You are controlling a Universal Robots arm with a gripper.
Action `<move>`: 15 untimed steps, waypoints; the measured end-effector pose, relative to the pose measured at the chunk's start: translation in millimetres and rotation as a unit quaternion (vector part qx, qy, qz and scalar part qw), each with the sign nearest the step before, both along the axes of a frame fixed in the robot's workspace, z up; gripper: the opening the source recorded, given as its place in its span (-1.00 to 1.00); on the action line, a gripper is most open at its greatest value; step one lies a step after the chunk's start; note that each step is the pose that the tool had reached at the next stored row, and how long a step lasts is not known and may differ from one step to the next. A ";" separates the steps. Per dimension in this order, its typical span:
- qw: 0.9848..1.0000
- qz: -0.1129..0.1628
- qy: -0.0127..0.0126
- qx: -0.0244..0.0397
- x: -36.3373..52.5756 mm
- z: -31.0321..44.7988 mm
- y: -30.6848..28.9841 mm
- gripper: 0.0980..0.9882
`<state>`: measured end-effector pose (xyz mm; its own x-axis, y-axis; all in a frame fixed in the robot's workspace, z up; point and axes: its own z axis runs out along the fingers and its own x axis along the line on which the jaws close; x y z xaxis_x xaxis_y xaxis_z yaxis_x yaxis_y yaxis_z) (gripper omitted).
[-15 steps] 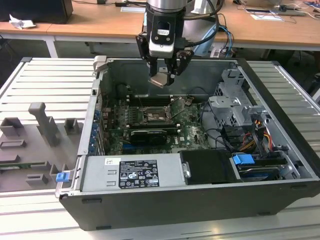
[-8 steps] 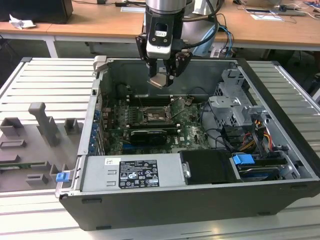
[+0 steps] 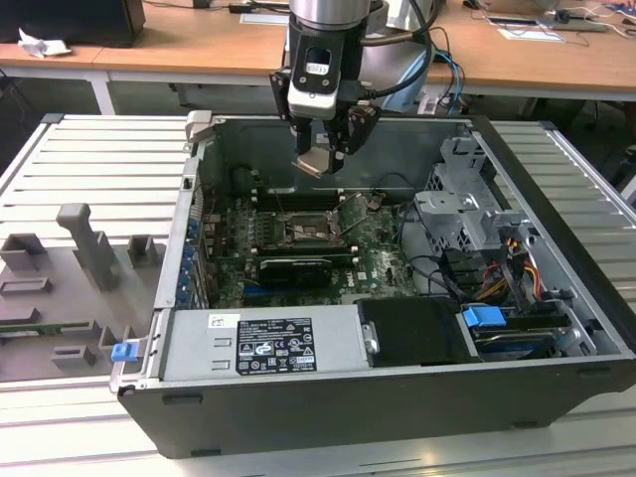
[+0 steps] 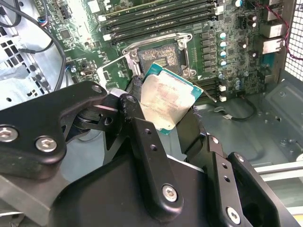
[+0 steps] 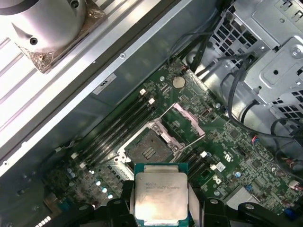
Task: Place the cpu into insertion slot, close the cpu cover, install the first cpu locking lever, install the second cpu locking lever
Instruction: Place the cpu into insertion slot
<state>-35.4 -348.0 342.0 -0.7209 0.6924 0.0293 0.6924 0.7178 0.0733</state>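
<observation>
The cpu (image 3: 318,163) hangs clamped in the gripper (image 3: 326,149) above the open computer case (image 3: 556,298) in the exterior view. It is well clear of the motherboard (image 3: 388,263) and roughly over the insertion slot (image 3: 303,227), which lies bare below. You seem to be in the carrying part of the placing step, so judge your line from here. The chip looks tilted in the grasp, not flat to the board.

In the second wrist view the fingers (image 4: 137,118) pinch the chip by two opposite edges. Its dull metal top faces the camera, with green edge showing round it. The slot sits beyond it, apart from it. Keep that hold firm, but level the chip before it nears the contacts. A corner landing first could probably bend them.

In the first wrist view the chip lies just short of the slot, its sides turned well out of line with the socket frame. The cpu cover (image 5: 187,120) stands swung open on the slot's far side, so nothing appears to bar your way in. Match the chip's edges to the frame, centre it over the opening, and come down straight without sliding across.
</observation>
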 end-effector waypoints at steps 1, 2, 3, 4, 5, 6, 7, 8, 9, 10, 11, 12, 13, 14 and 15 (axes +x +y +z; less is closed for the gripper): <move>1.000 -0.001 0.000 0.000 0.0 -0.2 0.0 0.00; 1.000 -0.003 0.000 0.000 0.0 -0.3 0.0 0.00; 1.000 -0.005 0.000 0.000 0.0 -0.4 0.0 0.00; 1.000 -0.007 0.000 0.000 0.0 -0.6 0.0 0.00; 1.000 -0.010 0.000 0.000 0.0 -0.8 0.0 0.00; 1.000 -0.013 0.000 0.000 0.0 -1.0 0.0 0.00; 1.000 -0.018 0.000 -0.001 0.0 -1.2 0.0 0.00; 1.000 -0.021 0.000 -0.001 0.0 -1.3 0.0 0.00; 1.000 -0.025 0.000 -0.002 0.0 -1.3 0.0 0.00; 1.000 -0.028 0.000 -0.002 0.0 -1.4 0.0 0.00; 0.999 -0.033 0.000 -0.002 0.0 -1.5 0.0 0.00; 0.999 -0.042 0.001 -0.002 0.0 -1.8 0.0 0.00; 0.999 -0.047 0.001 -0.002 0.0 -1.9 0.0 0.00; 0.999 -0.053 0.001 -0.002 0.0 -2.1 0.0 0.00; 0.998 -0.062 0.001 -0.002 0.0 -2.2 0.0 0.00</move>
